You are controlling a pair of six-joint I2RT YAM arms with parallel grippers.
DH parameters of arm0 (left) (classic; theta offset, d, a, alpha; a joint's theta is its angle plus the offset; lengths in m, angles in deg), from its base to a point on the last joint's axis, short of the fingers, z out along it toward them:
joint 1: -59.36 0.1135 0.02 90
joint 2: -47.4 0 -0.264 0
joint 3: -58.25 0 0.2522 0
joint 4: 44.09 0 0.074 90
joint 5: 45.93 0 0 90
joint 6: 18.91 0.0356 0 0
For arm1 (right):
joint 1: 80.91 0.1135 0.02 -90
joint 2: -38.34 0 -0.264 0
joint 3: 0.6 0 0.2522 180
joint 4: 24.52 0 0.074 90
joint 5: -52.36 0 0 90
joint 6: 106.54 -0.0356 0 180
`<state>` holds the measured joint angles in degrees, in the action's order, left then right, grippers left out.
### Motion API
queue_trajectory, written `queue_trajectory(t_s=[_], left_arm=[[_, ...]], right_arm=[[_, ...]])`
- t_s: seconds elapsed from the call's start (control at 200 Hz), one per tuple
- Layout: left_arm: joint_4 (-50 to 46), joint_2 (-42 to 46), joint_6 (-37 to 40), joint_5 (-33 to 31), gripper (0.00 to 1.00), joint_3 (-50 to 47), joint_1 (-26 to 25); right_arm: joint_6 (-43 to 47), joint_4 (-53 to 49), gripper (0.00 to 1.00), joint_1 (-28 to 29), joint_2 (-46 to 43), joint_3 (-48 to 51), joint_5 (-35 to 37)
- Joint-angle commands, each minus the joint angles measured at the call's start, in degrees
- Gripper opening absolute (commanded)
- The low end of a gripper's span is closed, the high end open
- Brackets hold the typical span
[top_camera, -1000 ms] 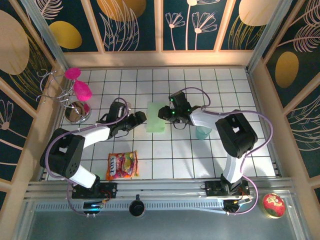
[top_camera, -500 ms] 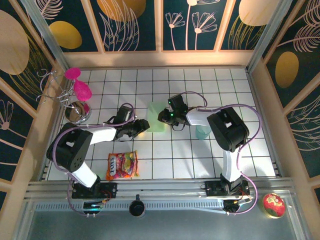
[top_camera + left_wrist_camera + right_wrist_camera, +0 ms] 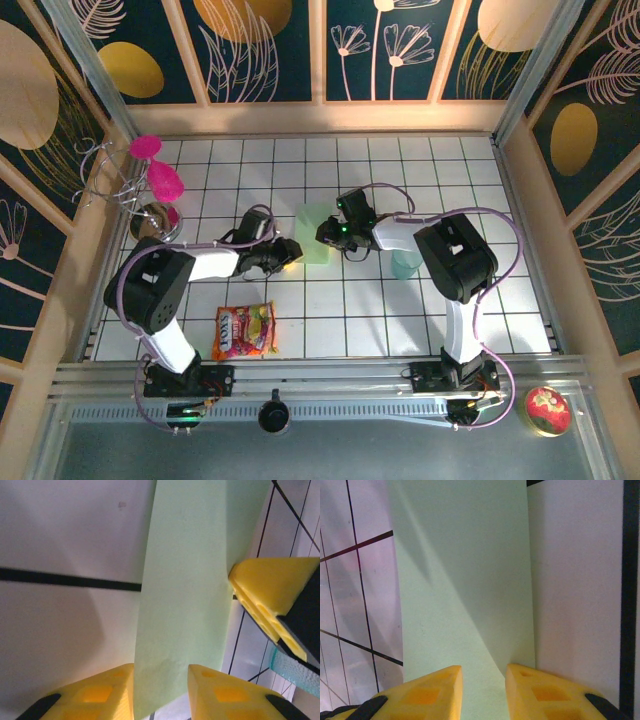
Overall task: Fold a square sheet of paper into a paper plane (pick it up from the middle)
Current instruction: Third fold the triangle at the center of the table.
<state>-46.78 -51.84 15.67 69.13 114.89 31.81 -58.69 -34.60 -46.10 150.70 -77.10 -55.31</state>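
Mint-green paper (image 3: 311, 236), a narrow strip, lies on the white tiled bench (image 3: 400, 310) between both arms. At its left edge the left claw (image 3: 160, 692) has the strip's end between slightly parted fingers; whether it pinches, I cannot tell. Opposite, the right claw (image 3: 484, 690) stands partly spread over the right edge.

Paper (image 3: 312, 240), cup (image 3: 405, 266), snack bag (image 3: 244, 331) on tiled table (image 3: 350, 320)

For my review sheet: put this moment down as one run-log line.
stage: pickup | paper: on table | left gripper: fingers straddling its end, grip unclear | right gripper: fingers over it, narrow gap
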Motion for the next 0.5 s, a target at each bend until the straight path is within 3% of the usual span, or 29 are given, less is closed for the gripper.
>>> queue_trajectory(t_s=[0.0, 0.496], left_arm=[[-1.8, -1.5, 2.6, -0.5, 0.30, 3.1, -0.2], [-5.9, -6.4, 7.2, -2.0, 0.28, 10.5, 2.4]], right_arm=[[-0.2, -2.3, 0.30, -0.6, 1.7, 0.7, 1.5], [0.2, -2.9, 0.30, -0.8, 1.4, 0.7, 2.1]])
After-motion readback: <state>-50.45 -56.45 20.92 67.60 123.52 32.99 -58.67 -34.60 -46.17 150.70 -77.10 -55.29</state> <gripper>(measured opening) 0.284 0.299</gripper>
